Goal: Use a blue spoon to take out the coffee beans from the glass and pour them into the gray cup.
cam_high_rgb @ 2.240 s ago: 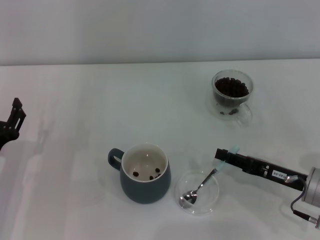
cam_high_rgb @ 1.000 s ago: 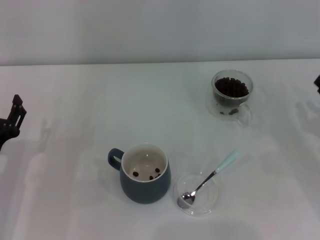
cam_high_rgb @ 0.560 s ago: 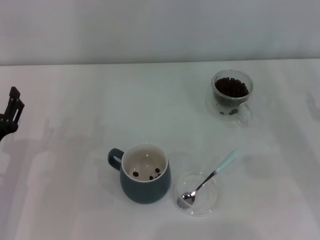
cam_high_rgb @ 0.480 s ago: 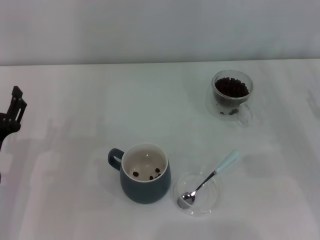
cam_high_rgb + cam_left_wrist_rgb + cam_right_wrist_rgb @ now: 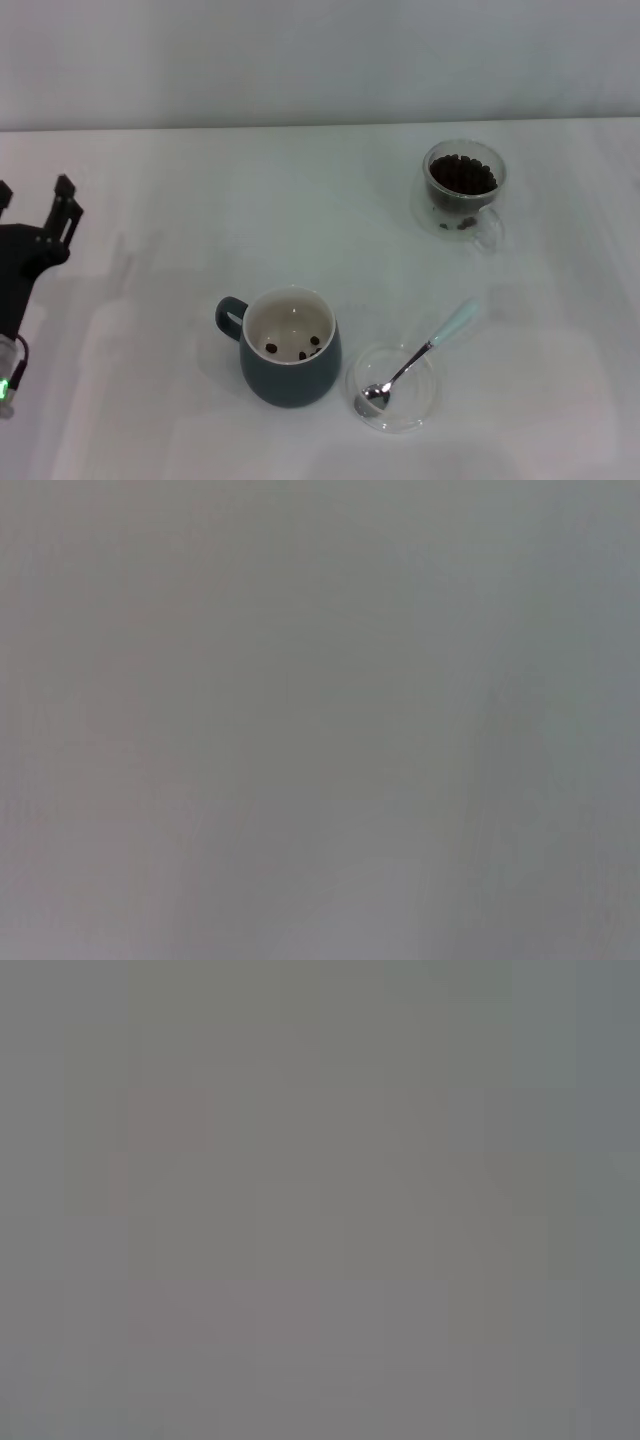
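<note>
Even, soft light fills the head view; the flat white bench (image 5: 300,200) carries only faint grey shadows at lower left. Both wrist views are featureless grey blur.

Left gripper (image 5: 32,198): matte black throughout; two slim fingers (image 5: 66,192) with squared tips are seen, one cut off by the picture's edge.
Gripper body: a black, blocky housing is seen behind the fingers.
Cable: a thin dark loop is seen low on the arm.
Indicator: a small green light is shown beside the cable.
</note>
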Motion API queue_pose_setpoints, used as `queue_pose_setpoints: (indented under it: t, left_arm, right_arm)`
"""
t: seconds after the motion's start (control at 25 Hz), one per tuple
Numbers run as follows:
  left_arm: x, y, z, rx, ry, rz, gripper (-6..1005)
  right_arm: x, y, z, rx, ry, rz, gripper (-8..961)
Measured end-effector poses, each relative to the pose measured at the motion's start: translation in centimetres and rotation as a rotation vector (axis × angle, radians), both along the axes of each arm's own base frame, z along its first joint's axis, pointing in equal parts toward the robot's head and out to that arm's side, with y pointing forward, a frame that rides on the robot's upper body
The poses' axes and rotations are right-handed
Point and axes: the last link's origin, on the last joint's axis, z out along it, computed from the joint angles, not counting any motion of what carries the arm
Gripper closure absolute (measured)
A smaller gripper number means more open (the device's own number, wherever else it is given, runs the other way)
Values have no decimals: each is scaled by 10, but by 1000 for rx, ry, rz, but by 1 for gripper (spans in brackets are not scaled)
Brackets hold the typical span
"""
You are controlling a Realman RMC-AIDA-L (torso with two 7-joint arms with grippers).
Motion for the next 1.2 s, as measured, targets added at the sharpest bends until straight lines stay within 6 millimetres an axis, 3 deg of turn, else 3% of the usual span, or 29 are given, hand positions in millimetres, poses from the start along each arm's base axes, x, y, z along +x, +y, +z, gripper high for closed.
queue_pose_setpoints:
  t: [0.48,0.8,1.2]
  left_arm:
    - [-4,-2,-9,-60,12,26,239]
    - [6,2,-8,-71,98,-65,234]
    - [-37,-11,28,106,59,126,243]
  right_arm:
    - [0,9,-6,-36,18,-31,90]
    - [-14,12,-17,-148,217,84,93]
    - [-21,18,-25,-175,364,99,93]
